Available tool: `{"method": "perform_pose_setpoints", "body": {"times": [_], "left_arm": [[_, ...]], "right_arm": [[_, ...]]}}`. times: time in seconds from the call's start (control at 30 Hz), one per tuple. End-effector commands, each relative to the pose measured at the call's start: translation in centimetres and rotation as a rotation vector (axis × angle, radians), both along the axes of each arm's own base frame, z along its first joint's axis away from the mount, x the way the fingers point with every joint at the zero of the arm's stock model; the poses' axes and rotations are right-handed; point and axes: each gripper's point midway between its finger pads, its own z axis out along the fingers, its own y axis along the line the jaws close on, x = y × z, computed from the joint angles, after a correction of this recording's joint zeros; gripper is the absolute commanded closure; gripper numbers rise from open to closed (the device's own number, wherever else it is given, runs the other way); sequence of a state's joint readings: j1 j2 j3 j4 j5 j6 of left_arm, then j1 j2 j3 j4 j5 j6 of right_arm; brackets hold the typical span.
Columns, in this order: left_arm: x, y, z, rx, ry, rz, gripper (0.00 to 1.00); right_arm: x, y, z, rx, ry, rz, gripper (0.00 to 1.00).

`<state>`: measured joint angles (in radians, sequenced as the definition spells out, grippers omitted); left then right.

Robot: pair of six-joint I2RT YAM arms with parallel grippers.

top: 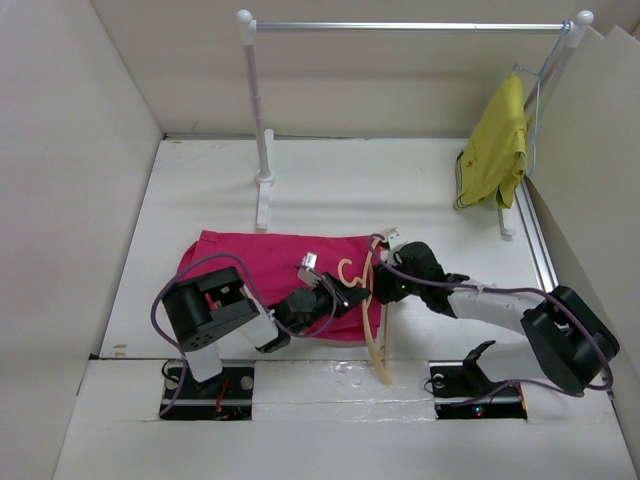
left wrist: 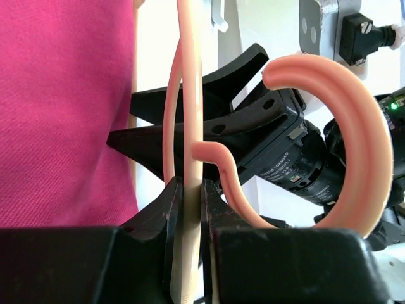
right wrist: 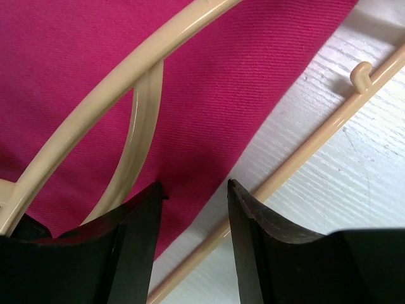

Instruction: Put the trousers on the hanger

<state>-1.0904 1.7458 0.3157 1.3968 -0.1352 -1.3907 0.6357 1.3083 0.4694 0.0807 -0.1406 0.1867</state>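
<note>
The magenta trousers (top: pixel 262 268) lie flat on the table, also in the left wrist view (left wrist: pixel 63 107) and the right wrist view (right wrist: pixel 209 82). The tan hanger (top: pixel 379 335) is held up at their right edge, its hook (left wrist: pixel 357 126) toward the left arm. My left gripper (top: pixel 348 297) is shut on the hanger's arm (left wrist: pixel 188 126), which runs up between its jaws (left wrist: pixel 188 185). My right gripper (top: pixel 381 284) is open (right wrist: pixel 195 187), its jaws astride the trousers' edge, between the hanger's curved arm (right wrist: pixel 114 82) and its straight bar (right wrist: pixel 316 136). Its black fingers (left wrist: pixel 190 101) show in the left wrist view.
A white clothes rail (top: pixel 258 120) stands at the back of the table. A mustard-yellow garment (top: pixel 495 145) hangs from a wire hanger (top: pixel 532 100) at its right end. Beige walls close in the left, back and right sides.
</note>
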Motion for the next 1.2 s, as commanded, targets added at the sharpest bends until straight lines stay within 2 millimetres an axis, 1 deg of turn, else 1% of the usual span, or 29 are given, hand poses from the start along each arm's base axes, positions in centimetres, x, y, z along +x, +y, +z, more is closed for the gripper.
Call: {"method": "perform_pose_setpoints", "body": {"times": [0.0,0.03,0.07,0.1,0.17,0.2,0.23,0.27,0.3,0.37,0.4,0.43,0.47,0.5,0.53,0.57,0.6,0.63,0.7,0.73,0.77,0.8,0.83,0.87,0.93,0.97,1.07,1.1,1.17], "left_arm": [[0.3,0.1,-0.7,0.083,-0.018,0.002,1.0],[0.5,0.1,-0.7,0.103,-0.017,0.01,1.0],[0.7,0.2,-0.6,0.114,-0.024,0.02,1.0],[1.0,0.3,-0.4,0.133,-0.044,0.032,1.0],[1.5,0.1,-0.4,0.178,-0.052,0.041,1.0],[1.8,0.0,-0.2,0.199,-0.074,0.048,1.0],[2.2,0.3,-0.4,0.221,-0.077,0.054,1.0],[2.2,0.3,-0.4,0.23,-0.081,0.052,1.0],[2.3,0.5,-0.5,0.24,-0.085,0.061,1.0],[2.5,1.0,-0.4,0.249,-0.096,0.066,1.0],[2.3,1.1,-0.5,0.257,-0.1,0.056,1.0],[2.1,1.6,-1.2,0.301,-0.1,0.049,1.0],[2.1,1.6,-0.8,0.297,-0.112,0.048,1.0],[2.4,1.9,-1.0,0.314,-0.116,0.054,1.0],[2.5,2.4,-1.0,0.328,-0.116,0.058,1.0],[2.7,2.7,-1.1,0.343,-0.125,0.056,1.0],[2.2,3.0,-1.5,0.354,-0.126,0.039,1.0],[2.9,3.5,-1.2,0.353,-0.13,0.056,1.0],[3.1,4.1,-1.4,0.382,-0.141,0.049,1.0],[3.4,4.6,-1.0,0.396,-0.153,0.057,1.0],[3.4,4.6,-1.0,0.403,-0.161,0.054,1.0],[3.5,5.0,-0.9,0.413,-0.167,0.056,1.0],[3.6,5.2,-0.8,0.417,-0.173,0.053,1.0],[3.9,5.4,-0.9,0.433,-0.185,0.045,1.0],[4.0,6.0,-1.1,0.467,-0.19,0.039,1.0],[4.2,6.5,-1.2,0.484,-0.191,0.044,1.0],[4.0,7.3,-1.2,0.525,-0.215,0.028,1.0],[4.1,7.7,-1.2,0.538,-0.217,0.03,1.0],[4.0,7.7,-1.2,0.561,-0.246,0.004,1.0]], "right_arm": [[-0.6,2.1,0.1,0.111,0.01,0.035,0.49],[-0.6,2.6,0.3,0.139,0.008,0.046,0.5],[-0.9,2.7,-0.2,0.138,0.023,0.05,0.52],[-0.9,2.8,-0.4,0.144,0.026,0.055,0.6],[-1.1,3.4,-0.3,0.177,0.029,0.072,0.71],[-1.4,3.5,-0.4,0.192,0.034,0.081,0.86],[-1.5,4.2,0.3,0.236,0.025,0.101,0.95],[-1.6,4.3,0.6,0.251,0.022,0.104,1.0],[-1.2,4.2,1.8,0.272,-0.008,0.096,1.0],[-0.9,3.7,2.8,0.253,-0.03,0.076,1.0],[-0.5,3.2,4.5,0.264,-0.075,0.06,1.0],[0.2,2.1,5.8,0.244,-0.115,0.041,1.0],[-0.1,1.9,5.5,0.231,-0.095,0.04,1.0],[0.0,1.4,6.2,0.233,-0.113,0.031,1.0],[0.2,0.0,7.0,0.231,-0.13,0.005,1.0],[0.5,-0.8,7.5,0.231,-0.145,-0.015,1.0],[0.5,-1.5,7.9,0.234,-0.156,-0.025,1.0],[0.4,-3.3,8.2,0.223,-0.159,-0.057,1.0],[0.5,-5.0,8.5,0.207,-0.167,-0.088,1.0],[0.6,-7.8,8.3,0.164,-0.168,-0.131,1.0],[0.6,-7.8,8.3,0.164,-0.168,-0.132,1.0],[0.3,-8.7,7.7,0.135,-0.154,-0.121,1.0],[0.5,-9.6,7.8,0.125,-0.158,-0.139,1.0],[1.1,-11.2,7.7,0.126,-0.155,-0.202,1.0],[1.4,-12.6,7.4,0.091,-0.171,-0.19,1.0],[2.0,-14.1,7.5,0.077,-0.17,-0.233,1.0],[2.9,-16.2,7.2,0.032,-0.155,-0.265,1.0],[3.4,-16.5,7.6,0.026,-0.171,-0.256,1.0],[4.0,-16.9,7.6,0.022,-0.166,-0.257,1.0]]}}
